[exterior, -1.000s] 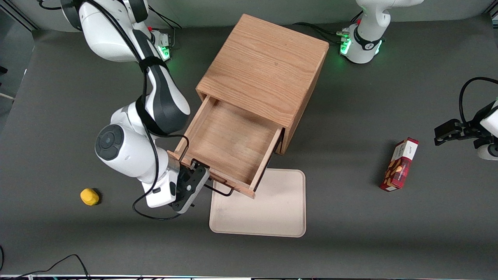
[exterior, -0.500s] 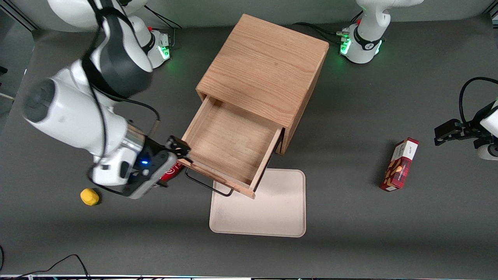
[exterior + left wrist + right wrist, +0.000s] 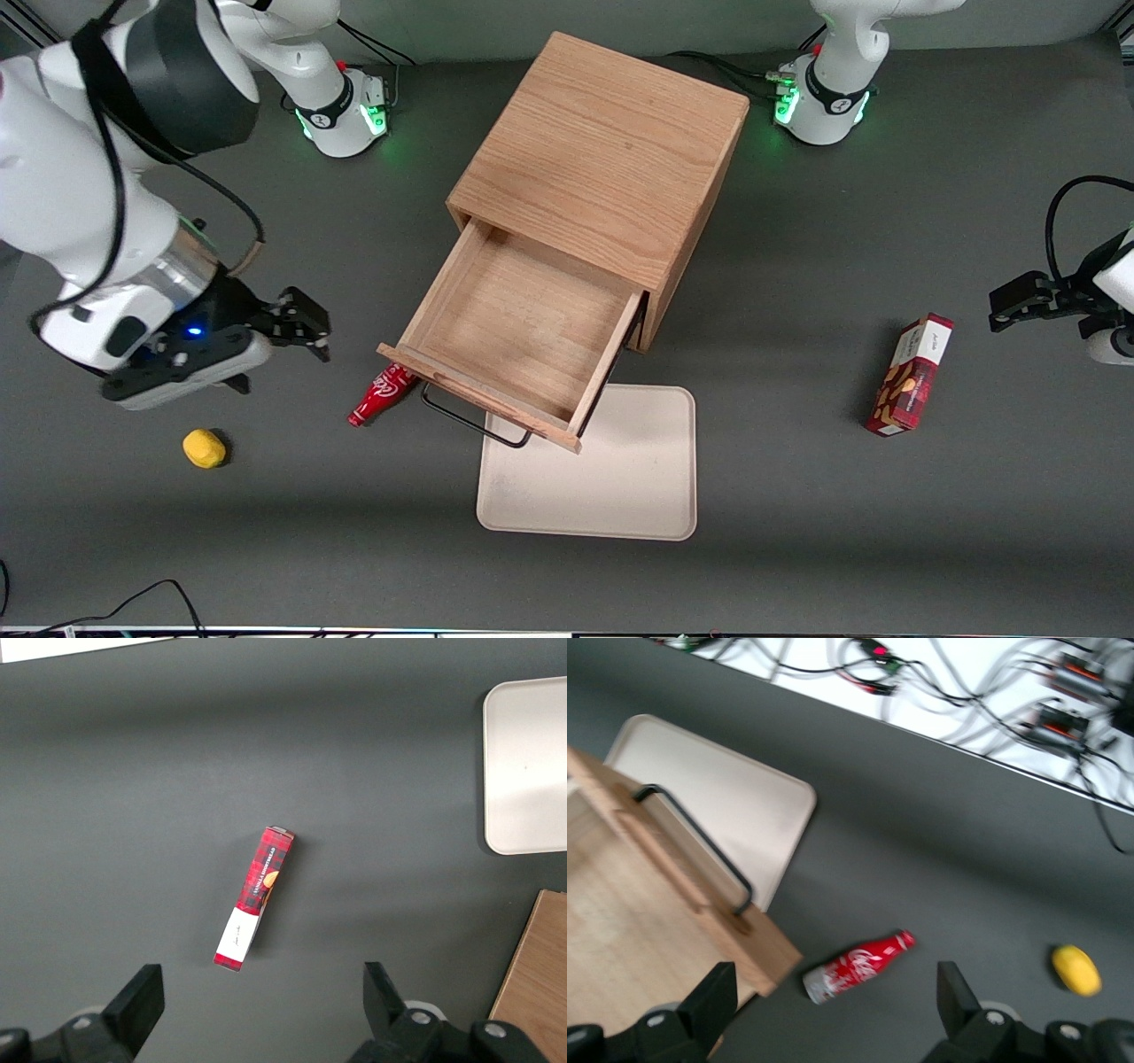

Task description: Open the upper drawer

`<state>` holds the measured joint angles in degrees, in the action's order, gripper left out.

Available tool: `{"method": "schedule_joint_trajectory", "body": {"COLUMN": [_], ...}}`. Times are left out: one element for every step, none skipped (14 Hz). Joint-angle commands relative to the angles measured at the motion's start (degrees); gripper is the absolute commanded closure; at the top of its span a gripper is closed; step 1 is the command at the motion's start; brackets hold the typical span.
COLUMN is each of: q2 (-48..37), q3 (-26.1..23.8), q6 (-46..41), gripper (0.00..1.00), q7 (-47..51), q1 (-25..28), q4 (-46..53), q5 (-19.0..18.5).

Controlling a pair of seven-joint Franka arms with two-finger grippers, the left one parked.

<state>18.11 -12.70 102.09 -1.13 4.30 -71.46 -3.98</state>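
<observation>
Oak upper drawer [image 3: 523,341] stands pulled well out of the cabinet [image 3: 602,159], shallow wooden box fully exposed and bare inside, front edge overhanging the beige tray [image 3: 611,478]. Black wire handle [image 3: 474,424] is free, nothing touching it; wrist view shows the same, handle [image 3: 700,850] bare against the tray [image 3: 735,806]

Change: a second ago the gripper was right at the handle, half a second ago just off the drawer's corner, now it is well clear toward the working arm's end of the table. Drawer has not moved across those frames. Judgement: pull is finished, task looks done, this is retreat

Gripper [image 3: 306,328] hangs above the dark table [image 3: 797,532], apart from the drawer, fingers spread wide and holding nothing; wrist view confirms an empty gap between the two fingertips [image 3: 713,1005]. Arm is raised and swung back, wrist tilted so the fingers point nearly straight down, blue light on the hand

Red bottle [image 3: 381,396] lies on its side just beside the drawer's near corner, uncovered now that the arm has left; also seen at [image 3: 855,967]. Yellow object [image 3: 204,448] sits nearer the front camera than the gripper. Red box [image 3: 911,375] lies toward the parked arm's end
</observation>
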Motion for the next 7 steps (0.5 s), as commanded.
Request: {"method": "schedule_joint_trajectory", "body": {"q2": [-4.7,-5.7,-6.6,-7.5,-8.3,-9.2,-9.8], "q3": [1.1,3.3,5.4,7.1,8.6,9.8,10.7], "q6": [0.4,0.2,-0.4,-0.5,-0.6,-0.7,-2.2], "gripper": [0.0,0.0,0.0,0.0,0.0,0.0,0.0], "q7": [1.9,2.1,2.1,2.3,3.1,4.8,5.8], "q1": [-3.8,-3.8,-3.8,-3.8,-3.9,-3.9,-4.0], "q4": [-5.3,-6.4,-7.4,-8.3,-9.4,-10.5,-10.9], "q5": [-1.6,-1.2,-0.7,-0.6,-0.3,0.4,2.4]}}
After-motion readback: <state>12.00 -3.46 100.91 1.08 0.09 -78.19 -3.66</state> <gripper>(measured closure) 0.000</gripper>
